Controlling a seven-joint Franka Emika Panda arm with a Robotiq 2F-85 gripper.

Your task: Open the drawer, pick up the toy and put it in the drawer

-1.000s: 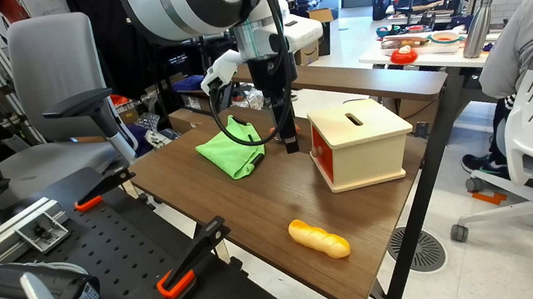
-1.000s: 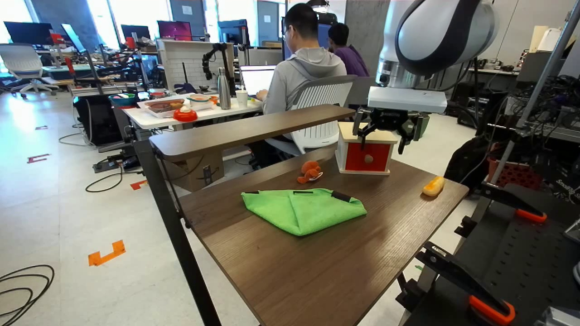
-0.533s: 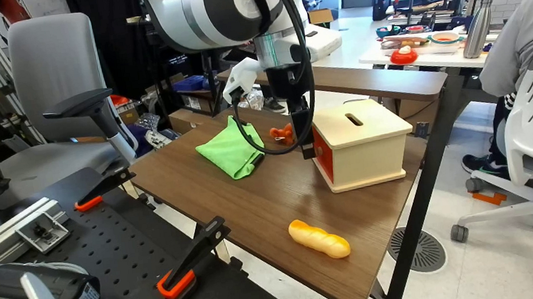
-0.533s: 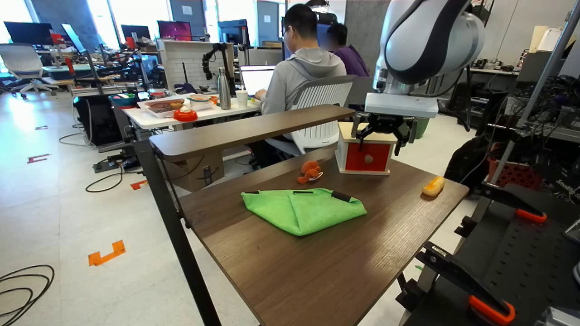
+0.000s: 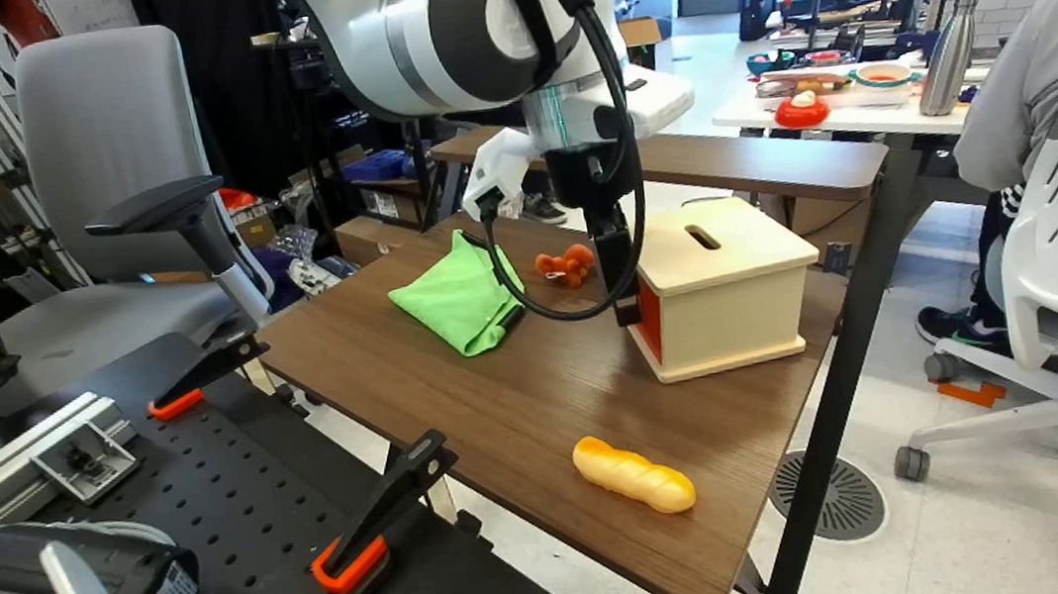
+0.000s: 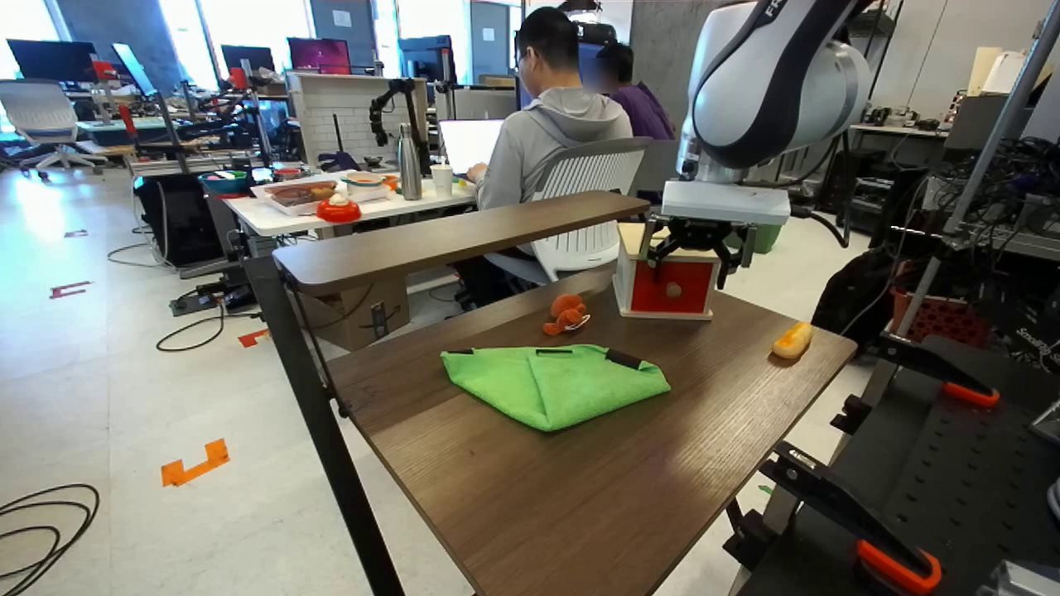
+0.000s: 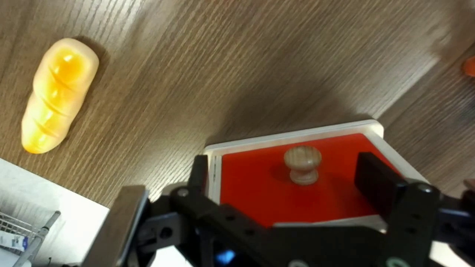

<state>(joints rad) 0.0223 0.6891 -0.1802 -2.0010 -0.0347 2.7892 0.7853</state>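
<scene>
The reddish-orange drawer (image 6: 649, 291) is shut in the pale wooden box (image 5: 739, 308), which has a slot in its top. Its round wooden knob (image 7: 302, 163) sits mid-front. My gripper (image 6: 689, 273) is open and empty in front of the drawer. In the wrist view its fingers (image 7: 284, 163) stand wide apart on both sides of the knob, not seen touching it. Two toy-like things lie on the table: an orange figure (image 6: 567, 314), also in an exterior view (image 5: 567, 265), and a yellow bread-shaped piece (image 5: 633, 473), also in the wrist view (image 7: 59, 96). I cannot tell which one is meant.
A folded green cloth (image 6: 555, 385) lies on the brown table (image 6: 571, 488). A raised brown shelf (image 6: 464, 240) runs along one side, near the box. Black clamps with orange pads (image 5: 384, 513) stand at the black bench. A person sits beyond the shelf.
My gripper has moved down and toward the drawer, and its fingers now stand close to the drawer front in an exterior view. It stays open. The box, cloth and toys have not moved.
</scene>
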